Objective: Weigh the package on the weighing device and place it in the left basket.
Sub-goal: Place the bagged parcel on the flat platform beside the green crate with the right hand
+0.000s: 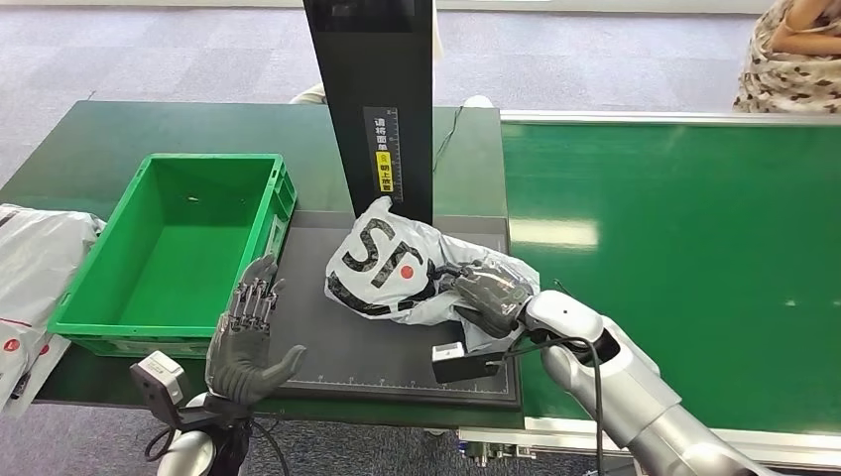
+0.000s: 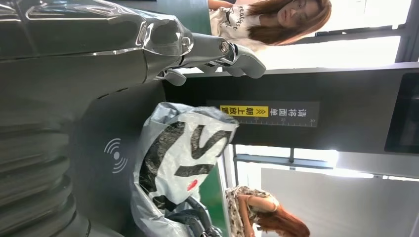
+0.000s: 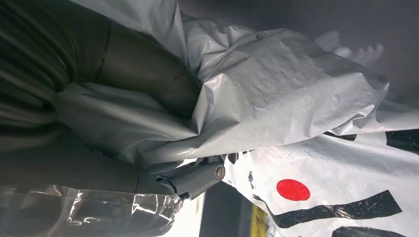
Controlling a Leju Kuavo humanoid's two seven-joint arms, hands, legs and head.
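Observation:
The package (image 1: 392,268) is a grey-white plastic mailer with black letters and a red dot, held above the black weighing platform (image 1: 337,352) in front of its upright post (image 1: 382,99). My right hand (image 1: 486,296) grips the package's right end; in the right wrist view its fingers (image 3: 197,177) pinch folds of the package (image 3: 296,98). My left hand (image 1: 248,332) is raised over the platform's left edge, fingers spread, holding nothing, a short gap left of the package. The left wrist view looks past this hand (image 2: 123,39) at the package (image 2: 178,158). The green basket (image 1: 99,319) stands empty at left.
A green conveyor belt (image 1: 684,258) runs along the right. More white mailers (image 1: 30,278) lie at the far left beside the basket. A person in a patterned top (image 1: 788,55) sits at the far right corner.

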